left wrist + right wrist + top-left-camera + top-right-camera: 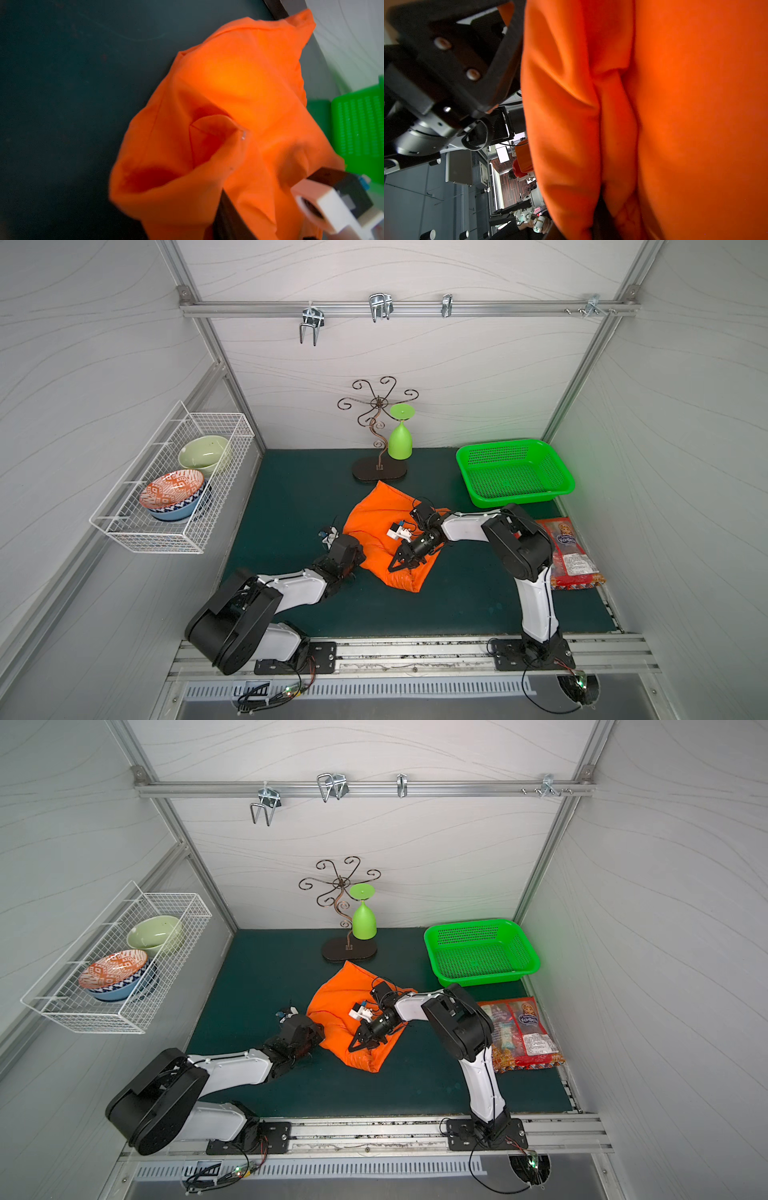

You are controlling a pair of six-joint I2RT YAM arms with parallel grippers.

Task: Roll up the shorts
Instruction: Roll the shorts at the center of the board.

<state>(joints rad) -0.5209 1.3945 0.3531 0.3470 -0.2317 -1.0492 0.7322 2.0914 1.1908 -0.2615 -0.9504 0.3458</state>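
1. Left wrist view shows the bright orange plain cloth shorts (239,83) as a crumpled heap on the dark green table mat (62,104), with an open hollow of cloth turned toward the camera.
2. In both top views the shorts (374,522) (332,1006) lie in the middle of the mat, between my two arms.
3. Their long axis runs roughly from the back wall to the front edge, a little slanted. One pointed corner points to the back and ends just beside the dark oval base (379,469) of the curled metal stand (378,402). The blunt folded end points to the front.
4. My right gripper (401,566) is on the near part of the shorts. Its jaws are almost together. In the right wrist view a fold of the orange cloth (612,124) runs down into them, so they pinch the shorts.
5. My left gripper (352,562) is at the left edge of the shorts. One dark finger (228,216) shows beside the cloth, and these jaws are partly open and closing, but I cannot tell whether they hold any cloth.
6. About writing: a red and clear plastic snack packet (571,556) lies at the right edge of the mat, well apart from the shorts. It has a blue patch with white script and a white label with small print. Both are too small for me to read.
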